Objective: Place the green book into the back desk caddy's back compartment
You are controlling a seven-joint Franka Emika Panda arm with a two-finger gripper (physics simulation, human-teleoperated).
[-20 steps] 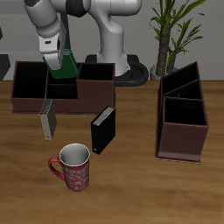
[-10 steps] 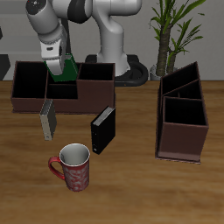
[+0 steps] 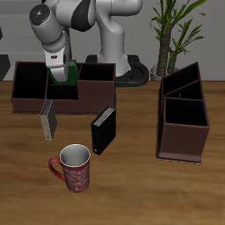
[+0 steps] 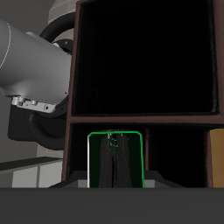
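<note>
The green book (image 3: 73, 69) hangs upright in my gripper (image 3: 61, 74), which is shut on it. The book's lower part sits inside a small compartment along the far wall of the back desk caddy (image 3: 88, 97), a long maroon-brown box with a black inside. In the wrist view the green book (image 4: 114, 135) shows as a green outline between dark compartment walls of the caddy (image 4: 72, 61). The book's lower end is hidden by the caddy wall, so I cannot tell whether it touches the floor.
A grey book (image 3: 47, 119) stands just in front of the caddy. A black book (image 3: 104, 130) stands near the table's middle. A red patterned mug (image 3: 74, 167) stands nearer the front edge. A second maroon caddy (image 3: 182, 119) lies end-on, with a plant (image 3: 174, 31) behind it.
The gripper has come down with the green book, and the book has sunk deeper into the caddy's far compartment. Nothing else moved.
</note>
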